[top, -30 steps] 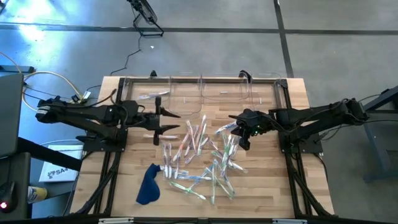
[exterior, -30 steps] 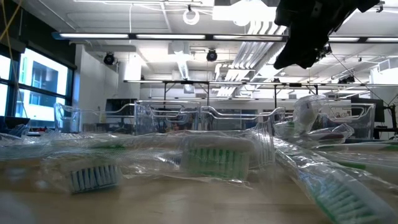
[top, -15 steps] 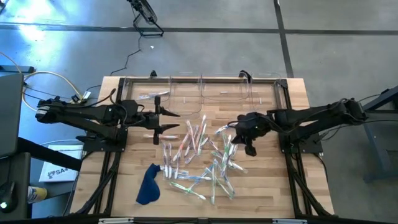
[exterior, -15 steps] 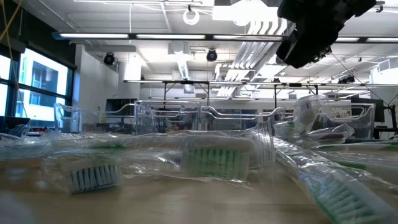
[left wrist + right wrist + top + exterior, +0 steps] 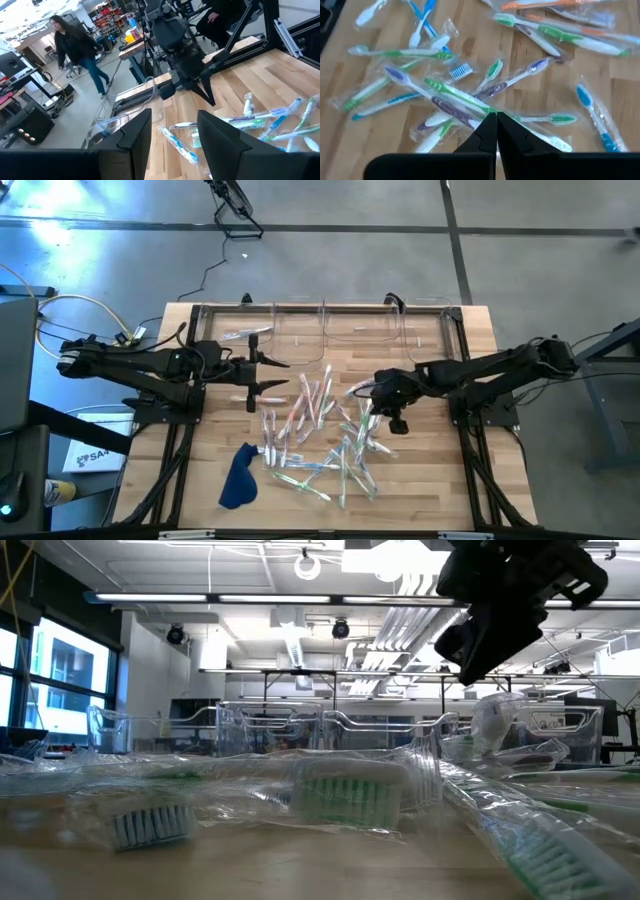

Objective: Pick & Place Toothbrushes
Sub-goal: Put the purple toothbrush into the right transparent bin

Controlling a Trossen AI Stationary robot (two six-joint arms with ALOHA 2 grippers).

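A crumpled dark blue cloth lay on the light wooden slatted table. Clear plastic rectangular bins lined its far edge.

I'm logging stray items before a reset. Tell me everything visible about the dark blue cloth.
The dark blue cloth is a small, soft-looking piece of fabric, crumpled rather than flat. It lies on the wooden table toward its front left, just left of the pile of toothbrushes. Nothing holds it; whether it touches the nearest wrapper cannot be told.

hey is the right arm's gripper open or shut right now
Shut. In the right wrist view the right gripper has its jaws pressed together with nothing between them, hanging above the toothbrushes scattered on the table.
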